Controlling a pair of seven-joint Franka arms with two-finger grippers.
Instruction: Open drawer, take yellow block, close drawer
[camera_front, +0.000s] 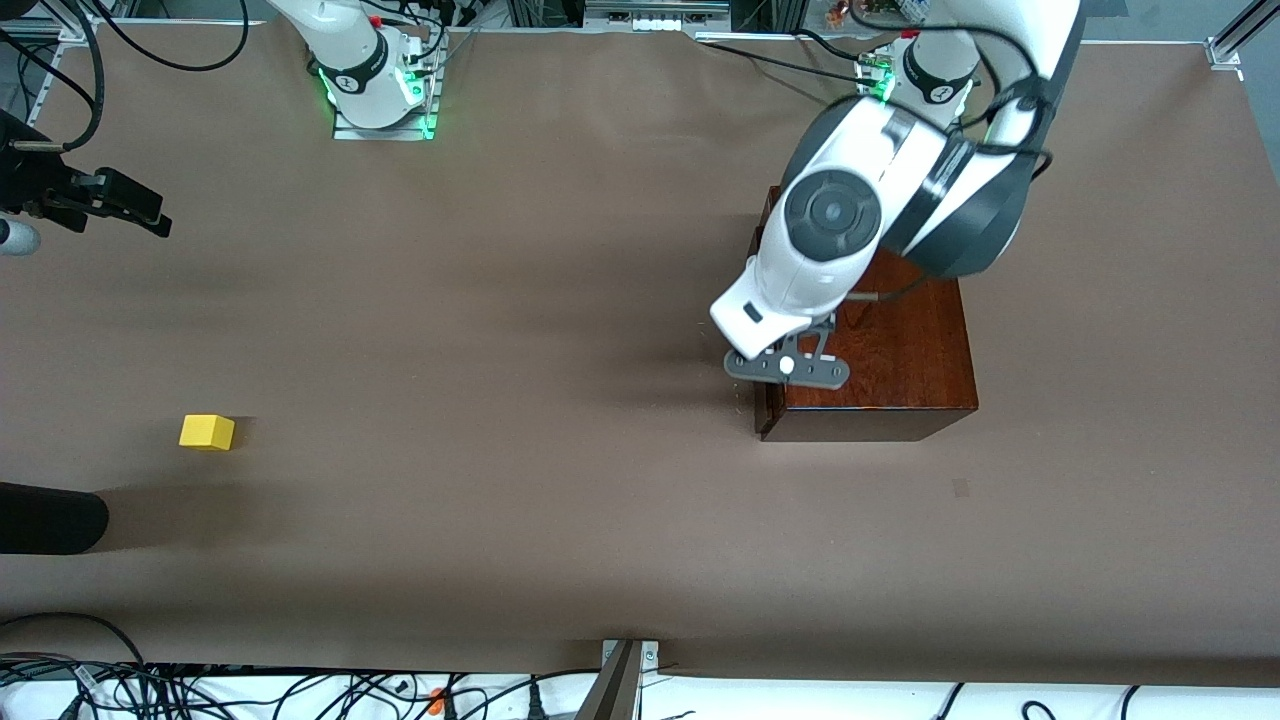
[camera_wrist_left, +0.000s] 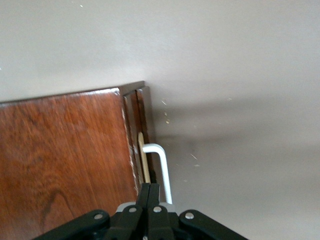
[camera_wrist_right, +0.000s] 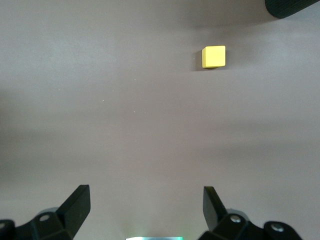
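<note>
The left hand (camera_front: 788, 368), fingers pressed shut, is moving near the glossy reddish-brown drawer (camera_wrist_left: 142, 135) front by its white bar handle (camera_wrist_left: 161, 170). The right hand (camera_wrist_right: 145, 210), wide open and empty, waits over bare brown table (camera_front: 500, 300); the yellow block (camera_front: 207, 432) lies well apart, unobstructed.

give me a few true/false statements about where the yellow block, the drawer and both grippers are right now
1. The small yellow cube block lies on the brown table, not in the dark wooden box's drawer. True.
2. The drawer is pulled fully out. False: it is shut or nearly so.
3. The left gripper is shut, at the white bar handle. True.
4. The right gripper holds the block. False: it is open and holds nothing.
</note>
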